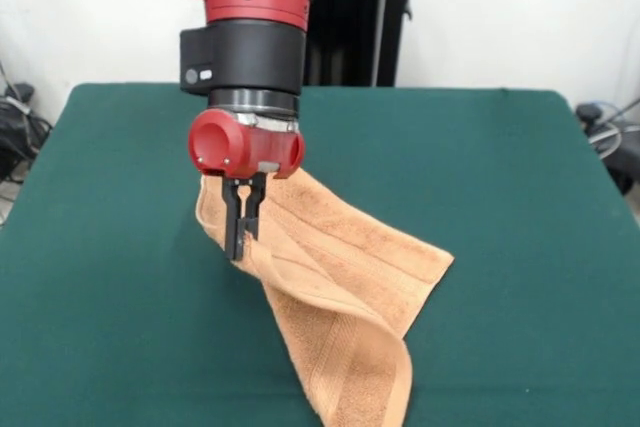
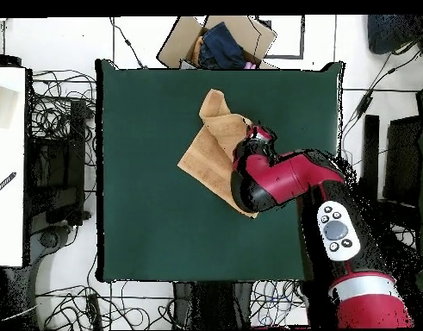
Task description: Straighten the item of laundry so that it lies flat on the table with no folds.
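The light orange-tan towel (image 1: 340, 277) lies crumpled on the dark green table (image 1: 110, 327), with folds running along it and one end curled over at the front edge. My gripper (image 1: 240, 247) slants down at the towel's left edge, its black fingers (image 1: 232, 232) close together and pinching the cloth there. In the overhead view the towel (image 2: 210, 142) lies in the table's (image 2: 146, 190) upper middle, partly hidden under my red arm (image 2: 275, 177), which also hides the gripper.
An open cardboard box (image 2: 184, 39) holding dark clothing stands just off the table's top edge in the overhead view. Cables and equipment lie on the floor around the table.
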